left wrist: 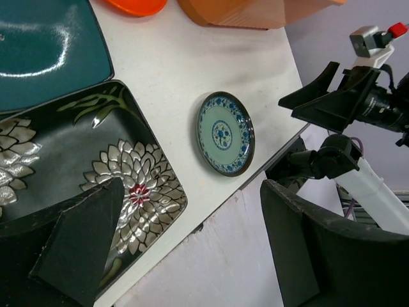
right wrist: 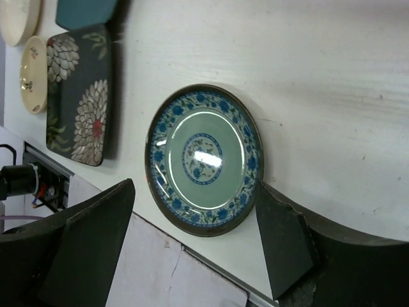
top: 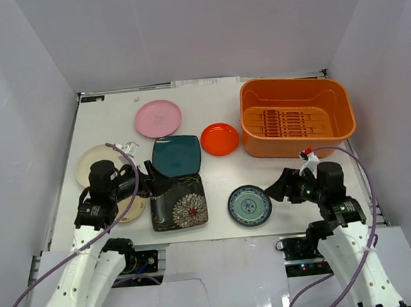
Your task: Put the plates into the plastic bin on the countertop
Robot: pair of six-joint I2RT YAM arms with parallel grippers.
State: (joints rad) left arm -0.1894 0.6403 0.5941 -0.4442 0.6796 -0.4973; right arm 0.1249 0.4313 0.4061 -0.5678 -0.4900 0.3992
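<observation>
Step, judged: first pickup; nothing yet in the large orange rectangular plastic bin (top: pixel 298 140), upper right. Small round blue-green patterned plate (right wrist: pixel 203 158), lower centre. Right gripper (right wrist: pixel 195 198) wide open, empty, above and to the right of it. Left gripper (left wrist: pixel 192 185) open, empty. Next: move in, close on the rim, lift.

The left arm (top: pixel 90 230) reaches forward from its base and turns at the wrist, so the left gripper (top: pixel 153 180) points inward toward the other arm, its jaws spread wide and empty. The right arm (top: pixel 346 224) mirrors it. The right gripper (top: pixel 276 188) points inward to the left, its jaws also wide apart and holding nothing.
</observation>
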